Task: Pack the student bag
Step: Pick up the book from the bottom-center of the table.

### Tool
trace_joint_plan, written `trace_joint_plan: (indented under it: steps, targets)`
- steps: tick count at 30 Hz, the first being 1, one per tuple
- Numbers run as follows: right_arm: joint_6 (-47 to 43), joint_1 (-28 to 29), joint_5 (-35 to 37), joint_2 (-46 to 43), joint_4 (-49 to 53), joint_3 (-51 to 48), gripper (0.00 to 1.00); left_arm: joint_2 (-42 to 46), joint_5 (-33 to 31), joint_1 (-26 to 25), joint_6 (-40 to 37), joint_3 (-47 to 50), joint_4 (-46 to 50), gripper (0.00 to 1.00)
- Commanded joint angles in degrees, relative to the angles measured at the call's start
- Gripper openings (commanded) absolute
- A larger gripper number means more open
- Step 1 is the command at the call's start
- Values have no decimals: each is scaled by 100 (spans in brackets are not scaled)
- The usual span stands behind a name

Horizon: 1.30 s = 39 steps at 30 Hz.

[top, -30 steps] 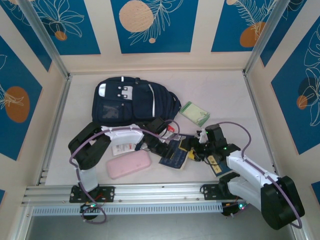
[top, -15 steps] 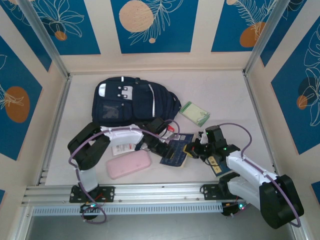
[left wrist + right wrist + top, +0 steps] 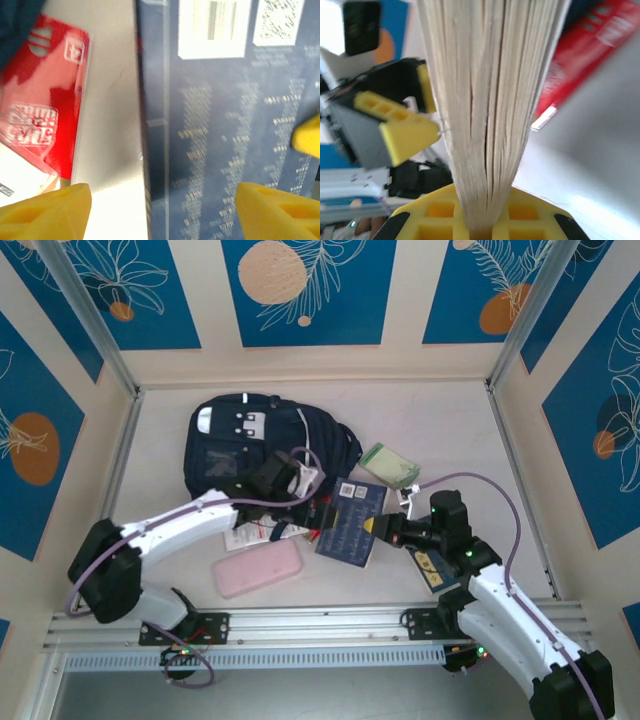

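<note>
Bag lies flat on the table, front pocket up, white buckle patches at its far-left end. All places below are taken from the bag.

Book: navy cover with white labels, just off the bag's near-right corner. From the top view I cannot tell whether it touches the bag's fabric.

My right gripper reaches in at the side of the book away from the bag and is clenched on it. In the right wrist view the book stands edge-on, its cream pages pinched between my yellow fingers.

My left gripper sits at the bag's near edge, over the book's bag-side edge, and is released, grasping nothing. In the left wrist view my fingertips are spread wide. One is over the table, next to a red packet. The other is over the navy cover. Neither tip touches the table.

Red packet, red and white, lies just off the bag's near edge, under my left arm.

Pink case: nearer than the packet, apart from the bag.

Green pad: right of the bag, just beyond the book's far corner.

Dark card with yellow marks: well right of the bag, partly hidden by my right arm.
</note>
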<state>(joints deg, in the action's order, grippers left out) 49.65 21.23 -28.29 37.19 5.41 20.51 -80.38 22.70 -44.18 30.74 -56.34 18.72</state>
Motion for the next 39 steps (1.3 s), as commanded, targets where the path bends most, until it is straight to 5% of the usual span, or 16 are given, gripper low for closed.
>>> trace_joint_plan:
  steps: [1,9,13,19,22,24,26,28,33,39]
  targets:
    - [8,2,-1080,-207,-1290,118,0,410,723,216,235,144,-343,78]
    - [157,16,-1864,-293,-1908,235,0,1136,2227,231,364,421,-1365,71]
    - [-19,-4,-1787,-349,-1539,371,0,1348,2843,227,813,728,-2338,44]
    - [-42,-6,-1733,-344,-1419,482,0,1376,2950,228,795,771,-2432,4]
    - [-47,-8,-1579,-360,-1238,548,0,1464,2772,226,740,773,-2480,0]
    - [321,-23,-1187,-405,-1234,522,18,1592,2442,226,833,814,-2687,0]
    - [1157,-8,-812,-458,-2171,198,48,1762,2083,228,1119,906,-3247,0]
    - [1815,68,-400,-432,-3059,-51,64,1938,1580,228,1377,940,-3666,0]
    - [2315,423,292,-249,-3895,-107,77,2277,158,226,1944,1141,-4575,0]
    - [2911,889,1178,178,-5219,-306,86,2266,-752,183,2696,1485,-5575,0]
